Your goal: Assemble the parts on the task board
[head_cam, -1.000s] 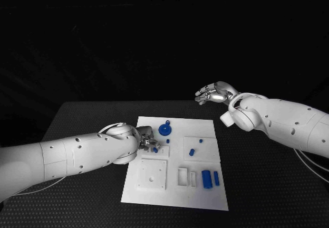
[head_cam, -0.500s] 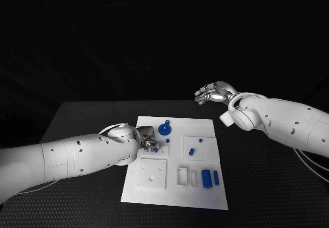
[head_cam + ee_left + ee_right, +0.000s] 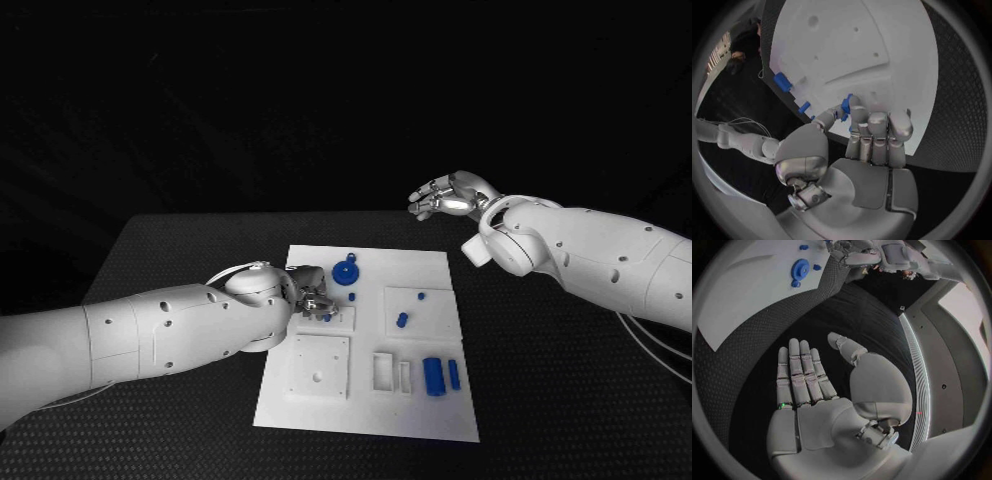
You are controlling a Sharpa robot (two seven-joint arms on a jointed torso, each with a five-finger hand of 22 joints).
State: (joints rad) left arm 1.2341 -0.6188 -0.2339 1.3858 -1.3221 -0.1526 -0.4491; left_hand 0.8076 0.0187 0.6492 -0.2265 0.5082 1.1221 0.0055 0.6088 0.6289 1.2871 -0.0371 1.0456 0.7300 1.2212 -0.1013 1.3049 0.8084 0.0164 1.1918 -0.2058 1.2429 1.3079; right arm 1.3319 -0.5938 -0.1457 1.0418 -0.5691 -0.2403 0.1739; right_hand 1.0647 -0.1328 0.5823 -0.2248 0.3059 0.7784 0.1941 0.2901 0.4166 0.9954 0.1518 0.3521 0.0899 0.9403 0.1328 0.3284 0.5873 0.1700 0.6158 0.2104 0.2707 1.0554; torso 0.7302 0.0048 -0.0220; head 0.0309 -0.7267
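White task board (image 3: 418,410) lies on the black surface (image 3: 173,240). Left hand (image 3: 315,297) rests low on it, pinching a small blue part (image 3: 846,104) at its fingertips. Right hand (image 3: 451,195), fingers spread and holding nothing, hovers well beyond the board's far edge.

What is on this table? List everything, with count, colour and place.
Table: one, black, under everything.
Task board: one, white, middle of the table.
Gear: one, blue, far part of the board.
Small pegs: three, blue, mid-board.
Long parts: two, blue, side by side, near right of the board.
Pinched part: one, blue, between the left hand's thumb and a finger.
Left hand: one, silver, over the board's left side.
Right hand: one, silver, empty, fingers straight, beyond the board's far right corner.
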